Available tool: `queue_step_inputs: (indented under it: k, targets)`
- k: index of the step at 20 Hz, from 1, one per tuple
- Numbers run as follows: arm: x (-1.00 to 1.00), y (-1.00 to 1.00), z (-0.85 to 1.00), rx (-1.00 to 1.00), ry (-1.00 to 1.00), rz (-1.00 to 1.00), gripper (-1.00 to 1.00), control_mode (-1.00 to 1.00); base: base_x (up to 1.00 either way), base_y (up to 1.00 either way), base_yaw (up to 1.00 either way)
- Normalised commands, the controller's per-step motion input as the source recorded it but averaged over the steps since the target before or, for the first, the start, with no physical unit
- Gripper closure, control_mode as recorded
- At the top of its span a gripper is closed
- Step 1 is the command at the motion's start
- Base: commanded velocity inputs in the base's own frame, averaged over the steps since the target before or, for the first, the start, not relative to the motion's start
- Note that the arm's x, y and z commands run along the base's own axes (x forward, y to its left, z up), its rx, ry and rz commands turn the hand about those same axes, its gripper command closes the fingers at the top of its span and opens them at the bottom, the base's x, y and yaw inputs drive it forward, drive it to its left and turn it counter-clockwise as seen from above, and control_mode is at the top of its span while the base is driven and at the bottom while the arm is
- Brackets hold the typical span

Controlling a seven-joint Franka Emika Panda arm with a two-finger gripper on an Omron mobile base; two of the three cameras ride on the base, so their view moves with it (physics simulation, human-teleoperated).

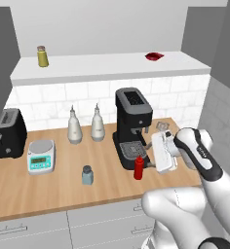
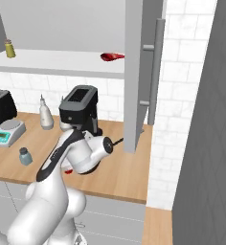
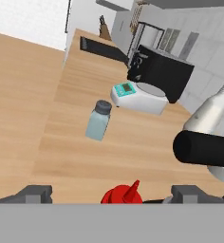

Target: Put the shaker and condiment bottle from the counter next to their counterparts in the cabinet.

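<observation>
Two gripper (image 3: 112,194) tips spread wide around red condiment bottle (image 3: 122,193), bottom middle; could tip it into coffee machine (image 1: 132,125) if nudged.

A glossy white arm (image 1: 204,194) of rounded, bulbous segments is seen, with dark bands at the joints, a blocky white hand (image 1: 163,152), and two small dark grey fingertips (image 3: 35,193).

- Shakers: 2. One pale blue-grey shaker (image 1: 87,175) on the counter (image 1: 48,192), one olive-yellow shaker (image 1: 42,56) on the cabinet (image 1: 112,68).
- White pear-shaped bottles (image 1: 74,126): 2.
- Red condiment bottles (image 1: 139,167): 2.
- Coffee machine (image 1: 132,124): 1.
- Kitchen scale (image 1: 41,156): 1.
- Toaster (image 1: 7,133): 1.
</observation>
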Motion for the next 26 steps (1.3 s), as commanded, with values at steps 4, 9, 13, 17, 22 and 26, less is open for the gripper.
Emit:
queue_step_inputs:
  k: [4, 9, 13, 17, 22, 26]
  targets:
    - [0.0, 0.19, -0.37, 0.0, 0.0, 0.0, -1.0, -1.0, 0.0, 0.0, 0.0]
    - [0.0, 0.24, -0.41, 0.0, 0.0, 0.0, -1.0, -1.0, 0.0, 0.0, 0.0]
    - [0.05, 0.16, -0.31, 0.0, 0.0, 0.0, -1.0, -1.0, 0.0, 0.0, 0.0]
    - [0.16, 0.13, -0.25, 0.0, 0.0, 0.0, -1.0, -1.0, 0.0, 0.0, 0.0]
    - [0.12, 0.17, -0.28, 0.0, 0.0, 0.0, -1.0, -1.0, 0.0, 0.0, 0.0]
    - [0.01, 0.06, -0.17, 0.0, 0.0, 0.0, -1.0, -1.0, 0.0, 0.0, 0.0]
